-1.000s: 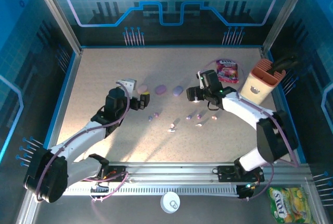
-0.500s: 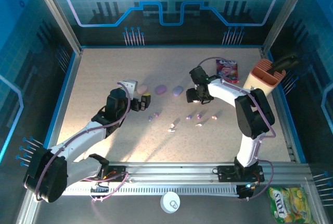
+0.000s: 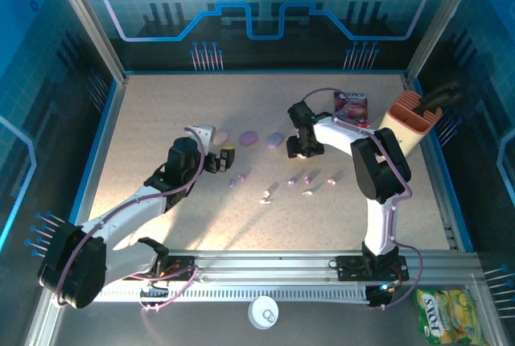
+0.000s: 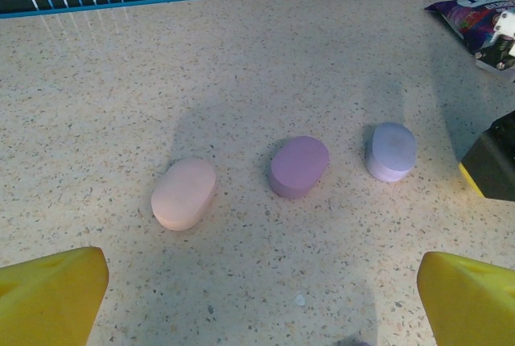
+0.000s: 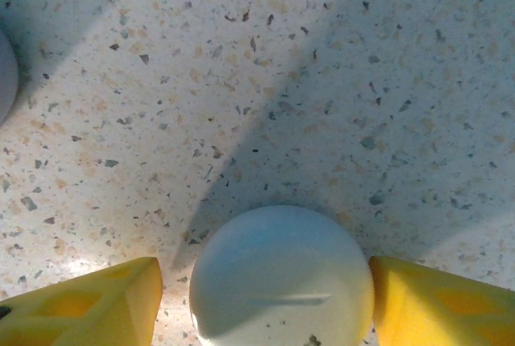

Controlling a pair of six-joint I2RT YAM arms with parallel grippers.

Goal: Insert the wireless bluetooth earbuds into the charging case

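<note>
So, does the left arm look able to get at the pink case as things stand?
Probably yes. The left pincer stands open, and the pink case lies just ahead of it on bare table, clear of the purple case, with nothing in between.

Right wrist view: pale round case (image 5: 282,273) cut off by bottom edge; right fingers (image 5: 80,302) flanking it cropped too. Greyish shape (image 5: 4,72) at left edge, mere sliver, unidentifiable. Left wrist view: snack bag (image 4: 475,12) cropped at top right corner. Top view: earbuds (image 3: 265,198) too small to show form.
</note>
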